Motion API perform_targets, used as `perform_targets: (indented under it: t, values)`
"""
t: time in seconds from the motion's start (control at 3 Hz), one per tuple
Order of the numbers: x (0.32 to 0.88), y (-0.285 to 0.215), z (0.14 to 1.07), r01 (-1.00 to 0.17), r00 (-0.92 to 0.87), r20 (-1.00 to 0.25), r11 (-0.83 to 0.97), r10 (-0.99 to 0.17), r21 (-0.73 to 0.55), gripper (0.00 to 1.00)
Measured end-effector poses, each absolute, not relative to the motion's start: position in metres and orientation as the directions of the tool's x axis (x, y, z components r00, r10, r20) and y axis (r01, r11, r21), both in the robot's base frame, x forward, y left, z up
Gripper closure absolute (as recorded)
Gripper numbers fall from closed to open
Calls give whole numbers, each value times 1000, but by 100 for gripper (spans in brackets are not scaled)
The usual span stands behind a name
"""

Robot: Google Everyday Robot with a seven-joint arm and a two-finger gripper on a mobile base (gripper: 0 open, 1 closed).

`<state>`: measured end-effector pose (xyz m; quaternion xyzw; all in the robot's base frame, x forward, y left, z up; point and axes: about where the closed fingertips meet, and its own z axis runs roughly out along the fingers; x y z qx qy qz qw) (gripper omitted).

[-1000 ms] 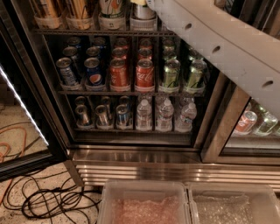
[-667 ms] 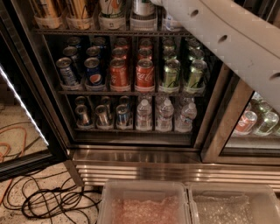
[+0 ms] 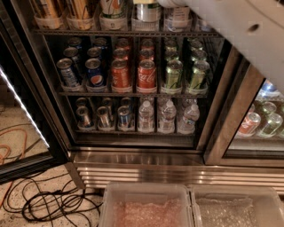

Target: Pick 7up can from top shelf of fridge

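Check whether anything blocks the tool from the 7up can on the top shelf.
Nothing visible stands in front of the 7up can on the top shelf; tall cans flank it on both sides. The tool is out of view past the top edge, where the white arm leaves the picture, so the last stretch cannot be checked.

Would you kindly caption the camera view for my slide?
White robot arm reaches toward top wire shelf of black-framed fridge; gripper out of frame above.
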<state>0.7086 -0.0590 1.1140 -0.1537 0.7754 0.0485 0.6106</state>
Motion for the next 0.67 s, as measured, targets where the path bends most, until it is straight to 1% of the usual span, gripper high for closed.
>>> perform_targets:
  t: [0.33,0.67]
  values:
    - [704,-51,1108,-340,-221,-958,935,-185,-102,100]
    - [686,-59,1106,-344,-253,-946,933,-202,-107,100]
